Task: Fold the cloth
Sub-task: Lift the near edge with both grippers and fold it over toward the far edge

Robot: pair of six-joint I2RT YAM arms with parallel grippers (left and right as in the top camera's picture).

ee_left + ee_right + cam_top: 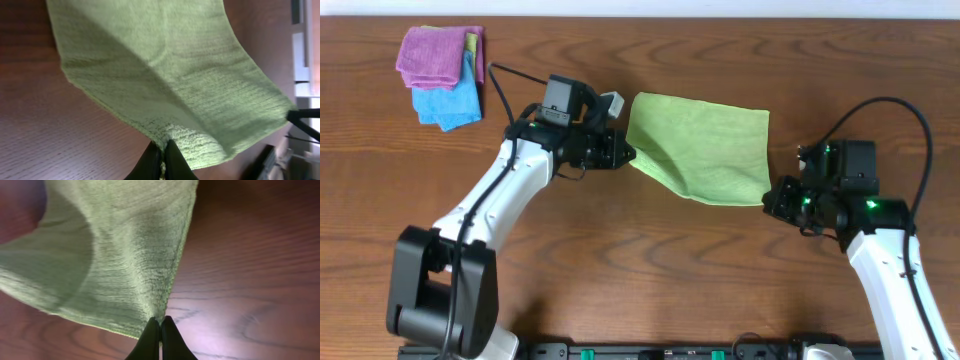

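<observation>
Overhead view: looks straight down from well above the cloth (705, 150), taking in the whole table (650, 260). Left wrist view: very close at the cloth's left edge, facing right across it. Right wrist view: very close at its lower right corner, facing left. All three views share the cloth.

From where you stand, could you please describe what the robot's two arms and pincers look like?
Both arms have white links, black joints and black wrist housings with small green lights. The left arm has a bulky black shoulder joint; a thin black cable arcs above the right arm. The left pincer and right pincer have slim, black, tapering fingers.
</observation>
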